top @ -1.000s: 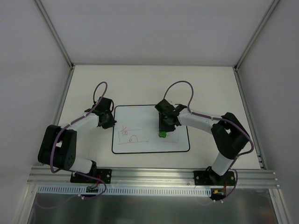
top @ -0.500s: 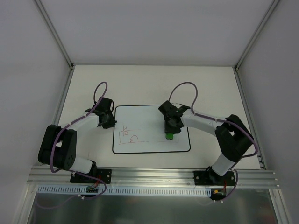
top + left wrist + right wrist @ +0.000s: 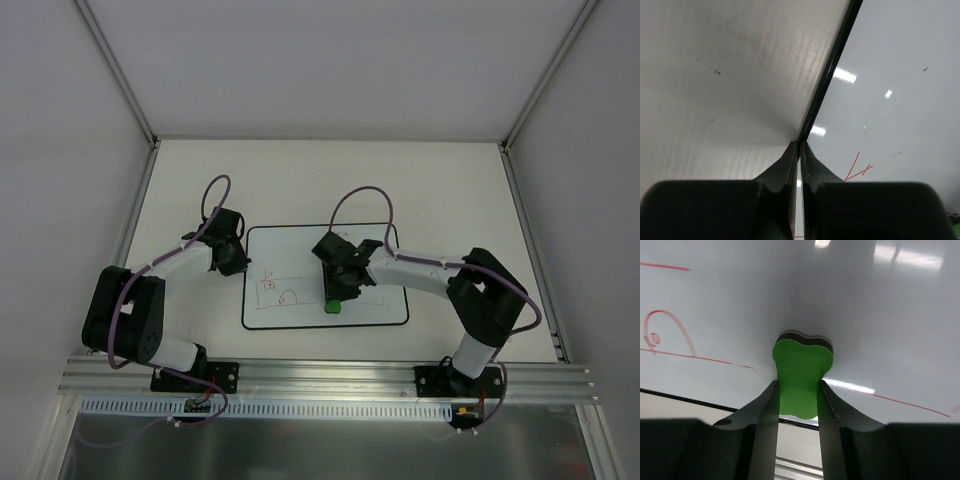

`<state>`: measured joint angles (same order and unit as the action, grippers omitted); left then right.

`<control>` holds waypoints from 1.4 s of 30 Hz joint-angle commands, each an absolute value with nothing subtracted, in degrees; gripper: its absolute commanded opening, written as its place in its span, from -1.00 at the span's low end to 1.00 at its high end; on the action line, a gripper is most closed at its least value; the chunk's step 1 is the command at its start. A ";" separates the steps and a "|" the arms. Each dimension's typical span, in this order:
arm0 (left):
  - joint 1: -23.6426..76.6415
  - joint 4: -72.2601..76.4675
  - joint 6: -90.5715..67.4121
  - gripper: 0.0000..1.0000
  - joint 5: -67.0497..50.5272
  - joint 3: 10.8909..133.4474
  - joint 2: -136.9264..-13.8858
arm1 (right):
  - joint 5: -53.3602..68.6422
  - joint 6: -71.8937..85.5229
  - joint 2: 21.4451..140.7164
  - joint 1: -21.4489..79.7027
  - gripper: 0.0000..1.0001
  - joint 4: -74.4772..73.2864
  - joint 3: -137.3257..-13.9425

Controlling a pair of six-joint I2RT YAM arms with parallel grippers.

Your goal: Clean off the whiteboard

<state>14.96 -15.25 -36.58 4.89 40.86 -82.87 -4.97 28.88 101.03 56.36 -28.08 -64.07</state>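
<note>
Closest in, the rail [image 3: 320,378] is running along the table [image 3: 300,180] at its near edge, carrying both arm bases. The pale table is sitting inside white walls [image 3: 320,70] with metal posts [image 3: 115,65] in the corners. The whiteboard [image 3: 290,250] is lying flat mid-table between the arms, red doodle [image 3: 280,292] on its left half. The left gripper [image 3: 800,145] is clamped shut on nothing, tips pressing the board's left border. The right gripper [image 3: 798,390] is squeezing the green eraser [image 3: 801,372] against the board. Versus a second ago, the eraser is sitting further left and closer to the board's near edge.
</note>
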 commanded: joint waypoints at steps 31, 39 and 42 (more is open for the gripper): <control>15.64 -20.48 -36.91 -1.00 1.93 39.29 -86.31 | -1.41 32.08 104.31 56.15 -0.99 -32.17 -63.96; 15.91 -20.48 -37.09 -1.00 1.67 39.20 -86.13 | 2.02 31.29 119.26 63.46 -0.99 -36.12 -85.16; 16.00 -20.48 -37.00 -1.00 1.32 39.29 -85.78 | 0.36 31.20 118.39 63.46 -0.92 -36.39 -83.94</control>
